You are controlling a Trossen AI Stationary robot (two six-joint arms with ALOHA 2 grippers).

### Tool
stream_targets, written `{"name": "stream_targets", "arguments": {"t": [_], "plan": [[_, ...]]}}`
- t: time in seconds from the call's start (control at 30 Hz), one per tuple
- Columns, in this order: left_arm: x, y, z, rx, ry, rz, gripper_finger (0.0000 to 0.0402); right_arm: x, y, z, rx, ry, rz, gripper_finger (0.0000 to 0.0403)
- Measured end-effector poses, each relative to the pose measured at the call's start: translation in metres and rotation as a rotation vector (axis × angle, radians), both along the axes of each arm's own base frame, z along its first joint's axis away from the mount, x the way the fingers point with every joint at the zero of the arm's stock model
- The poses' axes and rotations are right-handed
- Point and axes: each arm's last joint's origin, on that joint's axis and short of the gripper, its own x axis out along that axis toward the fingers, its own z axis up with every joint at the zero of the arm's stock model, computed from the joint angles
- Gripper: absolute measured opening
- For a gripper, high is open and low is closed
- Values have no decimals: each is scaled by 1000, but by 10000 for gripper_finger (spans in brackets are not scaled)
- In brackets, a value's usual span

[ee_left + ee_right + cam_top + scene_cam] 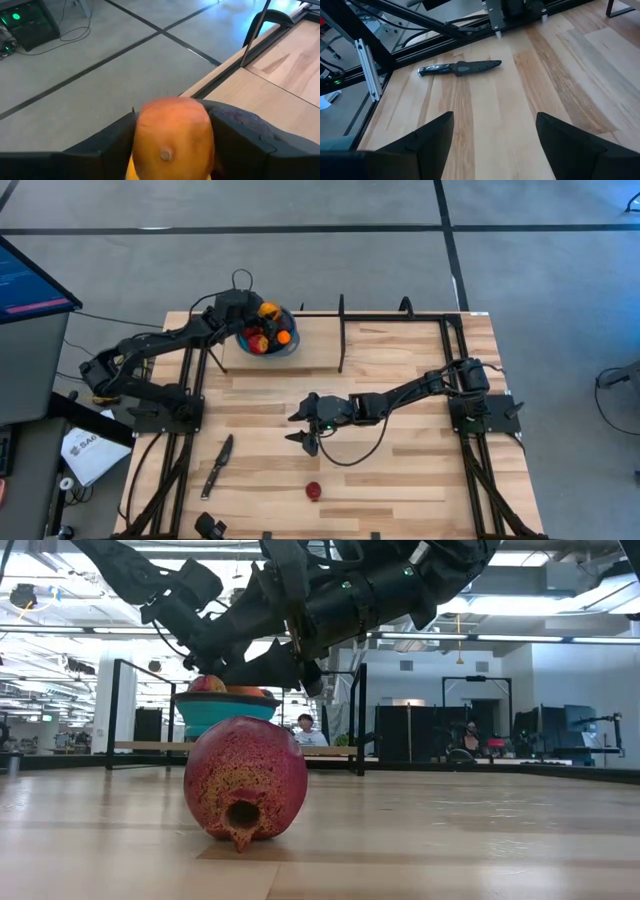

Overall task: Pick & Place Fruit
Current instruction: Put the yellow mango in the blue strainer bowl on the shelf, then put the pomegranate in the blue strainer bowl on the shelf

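Note:
My left gripper is over the far rim of the blue bowl and is shut on an orange-yellow fruit. Several red, yellow and orange fruits lie in the bowl, which also shows in the low view. A red pomegranate-like fruit rests on the table near the near edge, close to the low camera. My right gripper hovers open above the table's middle, a short way from that fruit. In the right wrist view its fingers stand wide apart over bare wood. My left gripper pinches the orange-yellow fruit between its two fingers, one on each side of the fruit's body. The fruit's end with a small stub faces the wrist camera. Whether the fruit rests on those in the bowl does not show.
A slim dark knife lies on the table's left near part, also ahead of the right gripper. Black frame posts stand on the far part of the table. Bare wood lies between the bowl and the red fruit.

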Motion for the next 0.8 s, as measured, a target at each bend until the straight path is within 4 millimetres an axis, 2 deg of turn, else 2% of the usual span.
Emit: {"name": "stream_targets", "arguments": {"t": [0.2, 0.43, 0.63, 0.8], "plan": [[0, 0, 0, 2, -2, 0, 288, 0, 0, 0, 0, 0, 0, 276], [-3, -3, 8, 23, -25, 0, 309, 0, 0, 0, 0, 0, 0, 276], [-21, -24, 45, 92, -136, -64, 310, 0, 0, 0, -12, -1, 9, 276], [-36, -66, 83, 150, -315, -354, 305, -3, 15, 0, -135, -22, 172, 276]]}}
